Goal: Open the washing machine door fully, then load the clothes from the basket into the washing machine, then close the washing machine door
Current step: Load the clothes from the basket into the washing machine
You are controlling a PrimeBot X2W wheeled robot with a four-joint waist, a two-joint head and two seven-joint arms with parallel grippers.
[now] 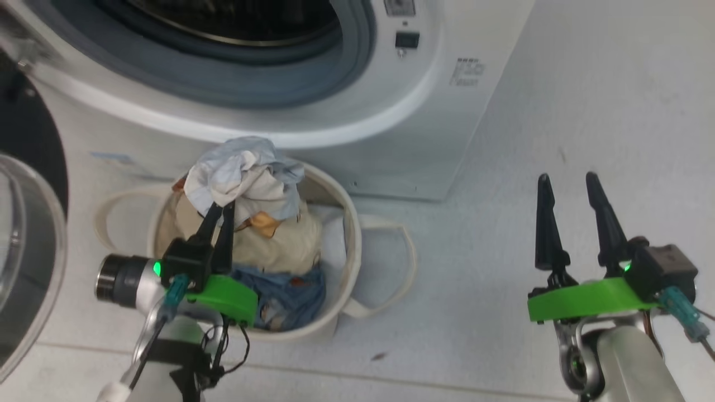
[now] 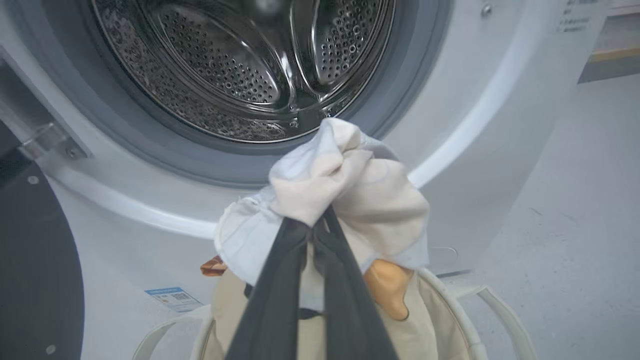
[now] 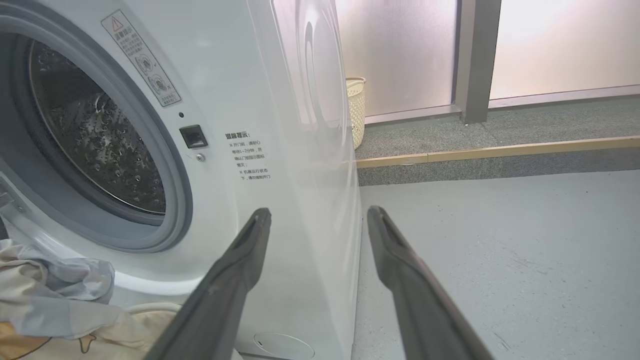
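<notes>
I'm pinching the left gripper (image 1: 222, 207) tight on the bunched cream and light blue clothes (image 1: 246, 173), holding them up over the basket (image 1: 351, 223) so they're clearing the rim on the way to the drum (image 2: 240, 65) just beyond. The right gripper (image 1: 567, 180) is idling wide and empty off to the side. The washing machine door (image 1: 28, 139) is hanging open on the left. The warning sticker (image 3: 141, 57) on the washing machine (image 1: 424, 111) is showing a triangle and Chinese print I can't read.

Basket (image 1: 353, 237) on floor (image 1: 558, 128) just before washing machine (image 1: 435, 100); clothes (image 1: 268, 229) in basket. Washing machine door (image 1: 25, 139) left of basket. Left hand (image 1: 222, 207) over basket, right hand (image 1: 567, 181) well right.
</notes>
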